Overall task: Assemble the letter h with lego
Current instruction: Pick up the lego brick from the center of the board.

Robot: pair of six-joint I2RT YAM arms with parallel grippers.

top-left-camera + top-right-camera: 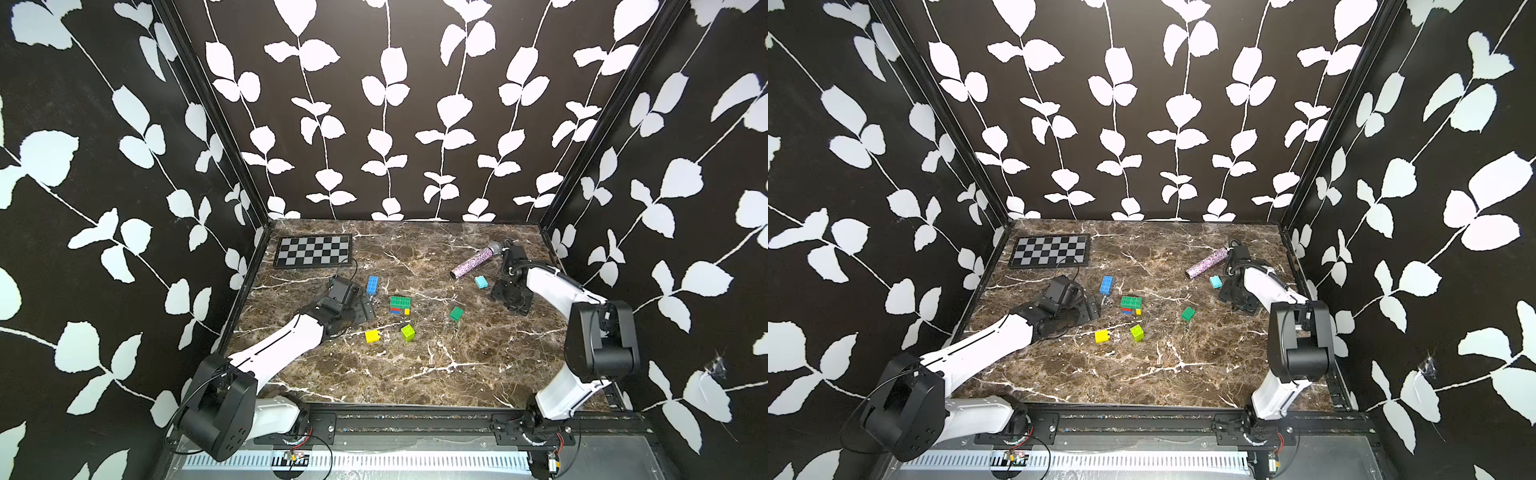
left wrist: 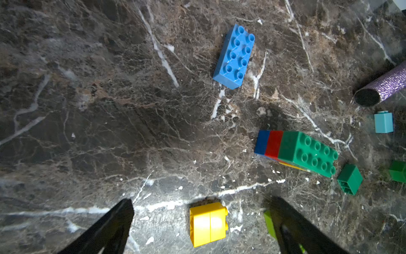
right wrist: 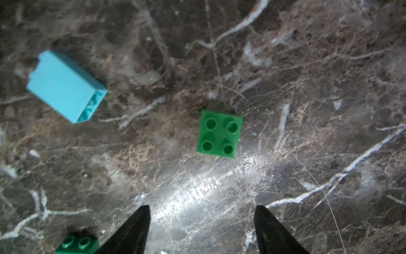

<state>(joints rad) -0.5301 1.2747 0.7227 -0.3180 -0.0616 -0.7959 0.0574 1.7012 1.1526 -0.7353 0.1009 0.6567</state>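
Lego bricks lie loose on the marble table. A blue brick [image 1: 372, 284] lies studs up beside a stack with a dark green top [image 1: 400, 305] over red, blue and yellow layers. A yellow brick [image 2: 207, 224] lies on its side in line with the gap of my open left gripper [image 2: 203, 201], and a lime brick [image 2: 269, 224] shows behind one finger. My right gripper [image 3: 202, 207] stands open over bare table, short of a green four-stud brick [image 3: 219, 134]. A light blue brick [image 3: 66, 86] lies on its side nearby, and a dark green brick [image 1: 456, 313] lies apart.
A glittery purple microphone [image 1: 476, 261] lies at the back right, close to the right arm. A black-and-grey chequered board [image 1: 313, 250] rests in the back left corner. Patterned walls close in the table on three sides.
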